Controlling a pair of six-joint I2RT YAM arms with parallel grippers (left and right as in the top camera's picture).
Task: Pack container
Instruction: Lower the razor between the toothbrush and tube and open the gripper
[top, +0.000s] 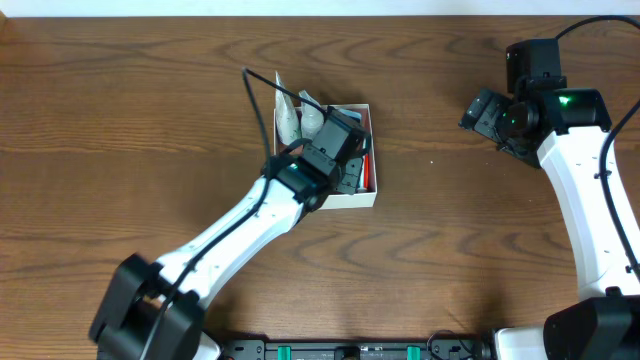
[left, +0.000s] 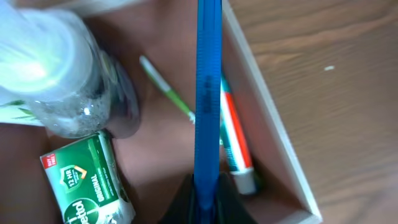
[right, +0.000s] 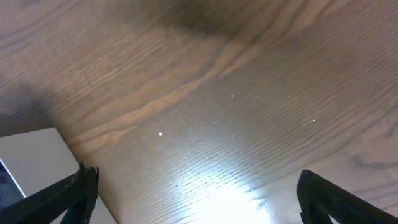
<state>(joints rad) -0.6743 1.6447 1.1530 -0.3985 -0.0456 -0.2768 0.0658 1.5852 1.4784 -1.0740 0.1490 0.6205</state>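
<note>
Brown wood desk (top: 150, 120) holds the container (top: 355, 199) in its middle. Left gripper (left: 206, 198) is clamped on a blue stick (left: 209, 93) right above it (long thing, small container). If dropped now, it could land on the bottle (left: 68, 87) or poke out over the wall. Right gripper (right: 196, 199) is wide apart, holding nothing.

The container (top: 350, 198) is set mid-surface (top: 120, 120). Inside it, seen from the left wrist, a bottle (left: 68, 74) is placed at ten o'clock, a soap box (left: 87, 180) at seven, a tube (left: 235, 140) at four, and a stick (left: 208, 93) between bottle and tube.
</note>
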